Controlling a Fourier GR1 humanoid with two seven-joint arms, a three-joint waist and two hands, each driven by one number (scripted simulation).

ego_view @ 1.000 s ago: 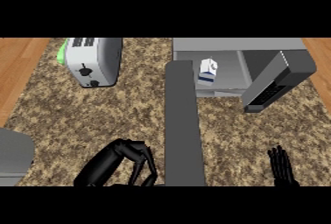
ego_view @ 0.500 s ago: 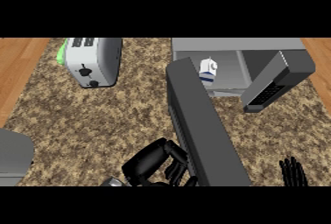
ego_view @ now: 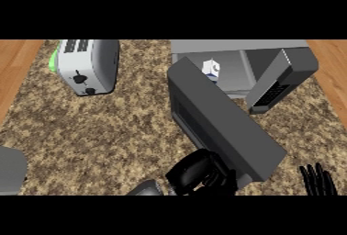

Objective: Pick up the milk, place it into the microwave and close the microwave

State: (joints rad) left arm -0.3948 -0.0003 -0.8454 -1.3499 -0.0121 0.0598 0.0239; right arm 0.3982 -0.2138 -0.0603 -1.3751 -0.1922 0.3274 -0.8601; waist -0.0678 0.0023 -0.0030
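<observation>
- Now, the milk (ego_view: 211, 69) already stands upright inside the microwave (ego_view: 234, 48), toward the left of the cavity. The step in hand, as I judge it, is closing the door (ego_view: 224, 121).
- The door is part-way round, slanting from its hinge side beside the milk down to a free end close to you. It is well short of shut.
- Your left hand (ego_view: 198, 174) sits at that free end, its fingers curled and bunched together against the door. They pinch nothing that I can see.
- Push from there, at the free end and not nearer the hinge, since that is where the door should turn most easily.
- Let the hand follow the door's arc, sweeping right and then away from you toward the control panel (ego_view: 281, 78). If you drive straight ahead, the hand may slide off the edge.
- Mind the milk: it looks to stand near the front of the cavity. Ease the last part of the swing and check that the door meets the frame, not the carton.
- Your right hand (ego_view: 317, 180) rests at the lower right edge, fingers straight, slightly spread and pointing up. It is near the door's free end, so hold it back where the swing cannot brush it.
- The toaster (ego_view: 88, 64) stands well apart on the counter (ego_view: 102, 133) to the left and is no concern.
</observation>
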